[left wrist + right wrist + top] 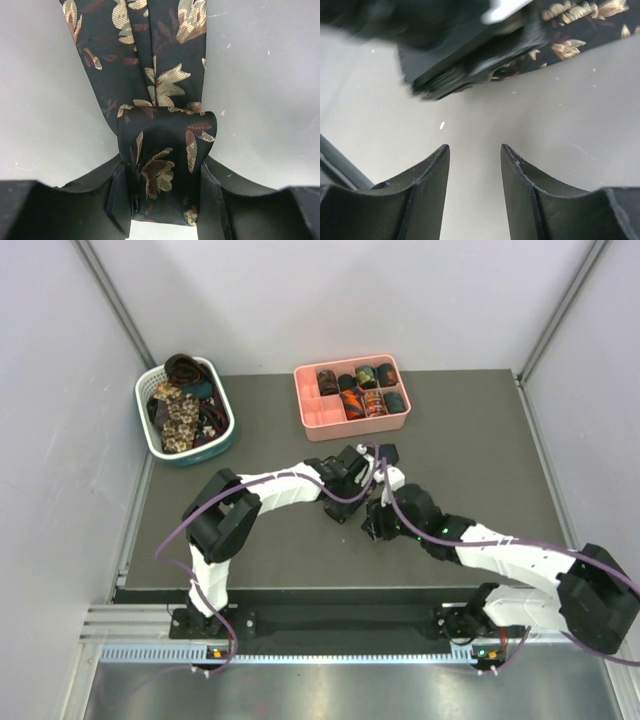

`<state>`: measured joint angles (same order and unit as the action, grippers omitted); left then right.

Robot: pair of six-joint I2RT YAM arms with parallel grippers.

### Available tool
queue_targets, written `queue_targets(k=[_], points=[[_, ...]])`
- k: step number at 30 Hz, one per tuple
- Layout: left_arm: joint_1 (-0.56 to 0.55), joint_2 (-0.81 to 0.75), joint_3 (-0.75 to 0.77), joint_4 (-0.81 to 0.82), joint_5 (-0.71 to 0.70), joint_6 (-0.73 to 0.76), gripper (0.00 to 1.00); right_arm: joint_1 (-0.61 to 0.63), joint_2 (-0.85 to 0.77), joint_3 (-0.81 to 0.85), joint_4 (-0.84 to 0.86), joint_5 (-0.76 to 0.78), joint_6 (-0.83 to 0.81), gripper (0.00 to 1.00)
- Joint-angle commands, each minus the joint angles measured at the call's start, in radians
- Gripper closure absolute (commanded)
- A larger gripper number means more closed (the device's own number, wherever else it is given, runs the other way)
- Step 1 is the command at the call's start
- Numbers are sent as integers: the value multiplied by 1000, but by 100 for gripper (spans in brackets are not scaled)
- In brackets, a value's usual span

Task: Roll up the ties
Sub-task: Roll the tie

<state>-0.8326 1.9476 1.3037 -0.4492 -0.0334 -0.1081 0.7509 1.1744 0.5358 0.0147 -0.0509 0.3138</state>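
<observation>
the left gripper point(164, 200) is closed on a dark floral tie point(165, 125), its two black fingers point(117, 200) pressing either side of a folded, partly coiled end of the fabric; the rest of the tie runs away from the jaws as a long strip lying flat on the table point(480, 460), black cloth with beige and brown leaf prints; the right gripper point(474, 150) hangs low over the bare table just beside the left one, its jaws moderately apart with nothing between them, only grey surface showing in the gap; from the right wrist the left gripper appears blurred at the top, with a piece of the same tie to its right; in the overhead view both grippers meet near the middle of the table; behind them a pink tray point(322, 418) holds several rolled ties point(365, 378) in its compartments; at the far left a white-and-teal basket point(143, 415) holds a heap of loose ties point(183, 405).
</observation>
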Motion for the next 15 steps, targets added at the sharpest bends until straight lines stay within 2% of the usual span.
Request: queue_targets(k=[1, 4, 8, 11, 15], points=[[-25, 99, -8, -164, 153, -44, 66, 161, -59, -4, 53, 291, -85, 55], [-25, 112, 15, -190, 161, -44, 66, 354, -24, 53, 31, 461, -162, 52], [-23, 132, 43, -223, 165, -45, 67, 526, 132, 156, -9, 646, -290, 52], [-23, 139, 52, -232, 167, -50, 69, 606, 258, 237, -12, 733, -369, 51], [-23, 140, 69, -253, 168, -53, 71, 636, 423, 367, -104, 815, -448, 52]])
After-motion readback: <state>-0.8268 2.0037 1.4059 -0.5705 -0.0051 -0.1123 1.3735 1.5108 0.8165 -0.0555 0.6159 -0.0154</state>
